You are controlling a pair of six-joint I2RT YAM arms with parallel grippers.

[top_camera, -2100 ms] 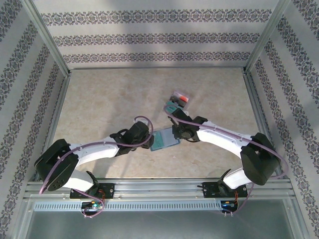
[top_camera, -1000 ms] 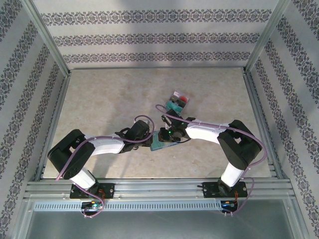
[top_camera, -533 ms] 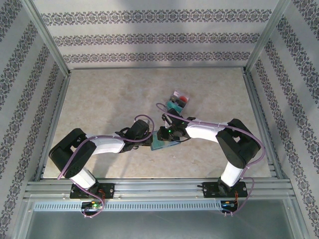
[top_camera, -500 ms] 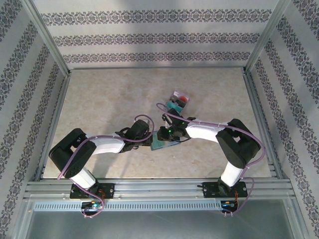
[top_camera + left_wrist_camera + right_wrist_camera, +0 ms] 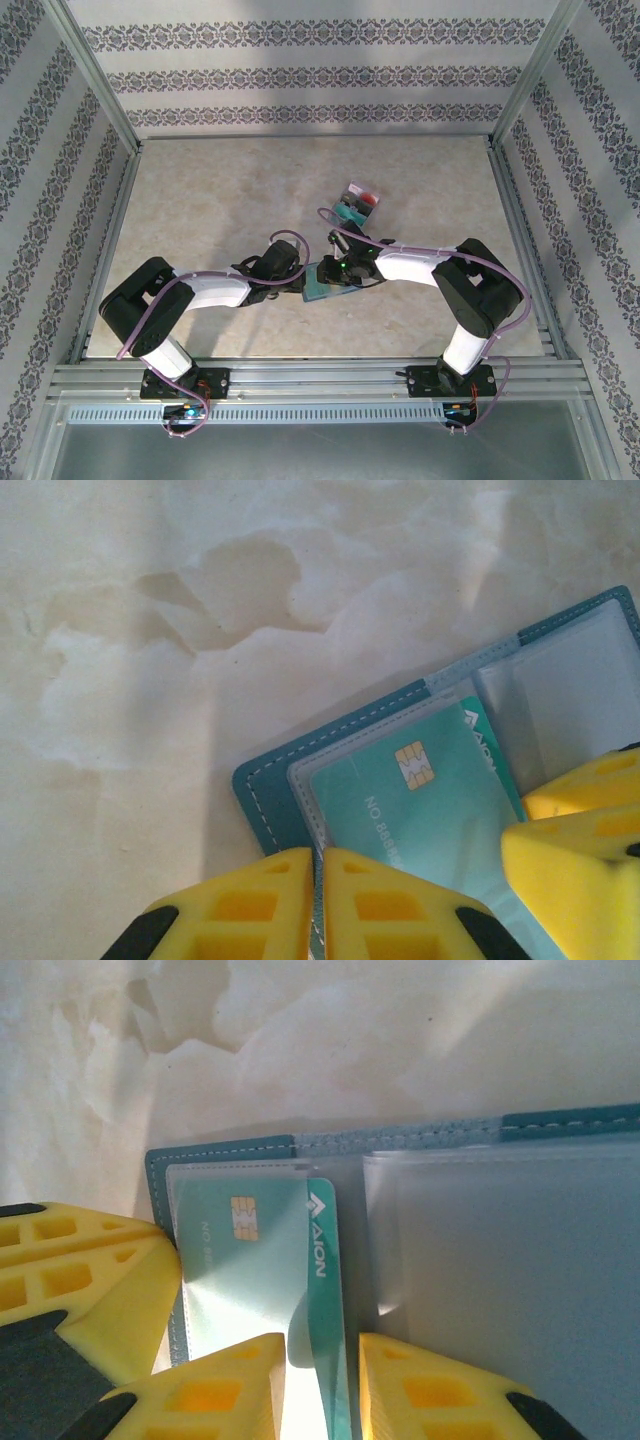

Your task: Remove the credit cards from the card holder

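The card holder (image 5: pixel 262 785) lies open on the surface (image 5: pixel 220 200), directly under both tools, which meet over it from opposite sides.

The left tool (image 5: pixel 318 905) has its two yellow fingers pressed together on the near edge of the holder, at the corner of the clear sleeve. I judge that this grip is there to pin the holder, so that it does not slide along when a card is pulled.

One teal card (image 5: pixel 250 1270) with a gold chip sits in this sleeve, just ahead of the left tool's fingers. It is not fully inside. A strip of its long edge, the one with the white printed letters, sticks out toward the centre fold.

The right tool (image 5: pixel 322 1395) comes from the other side. Its fingers stand apart, one on each side of this free strip, and the sleeve's mouth curls up a little between them. They are not visibly closed on the card, so the step in hand seems to be taking hold of the card's edge. The pocket beyond the fold, to the right of the right tool's fingers, looks empty.

Several credit cards (image 5: pixel 357 203) lie in a small heap on the surface, beyond the right tool and apart from the holder. It seems sensible to keep them out of the working area.

The teal card appears to be the last one that I can see inside.
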